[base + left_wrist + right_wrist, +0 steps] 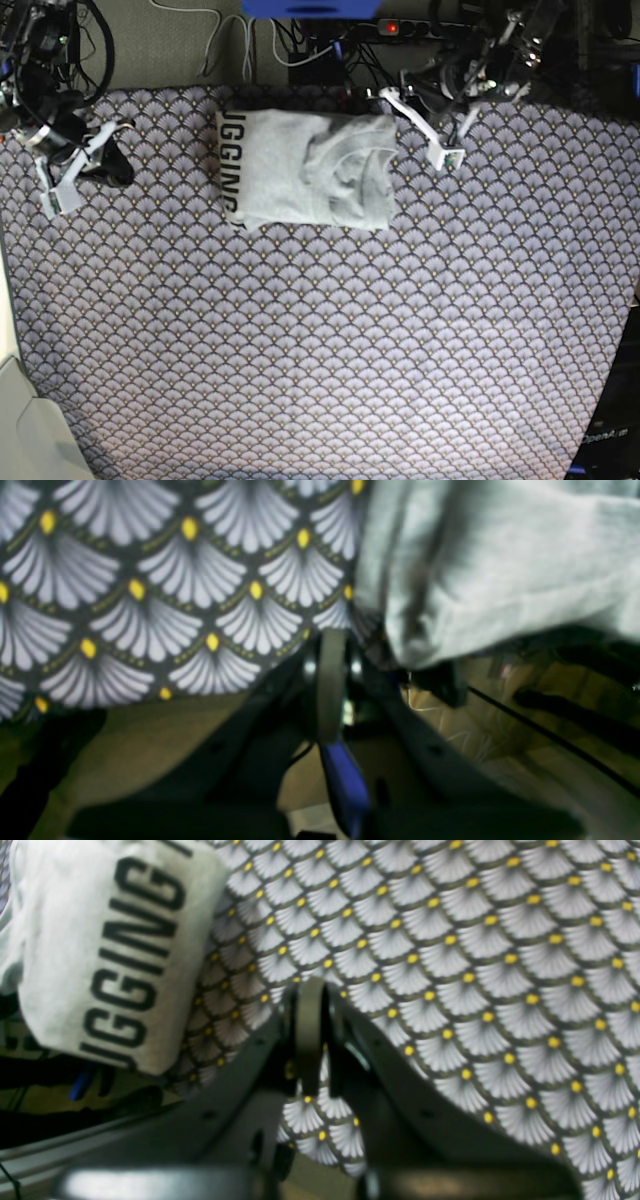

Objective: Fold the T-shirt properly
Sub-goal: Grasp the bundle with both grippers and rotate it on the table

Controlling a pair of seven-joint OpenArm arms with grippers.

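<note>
Lying folded into a compact rectangle near the worktop's (pixel 300 350) far edge, the T-shirt (pixel 305 168) looks finished; left claw (pixel 447 153) and right claw (pixel 52 195) both closed, empty, clear.

t-shirt (pixel 100 955) lettering partly cut off

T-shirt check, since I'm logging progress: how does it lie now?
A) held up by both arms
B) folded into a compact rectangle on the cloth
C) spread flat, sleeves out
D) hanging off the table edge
B: the T-shirt lies as a folded rectangle on the tablecloth, and neither arm holds it.
</note>
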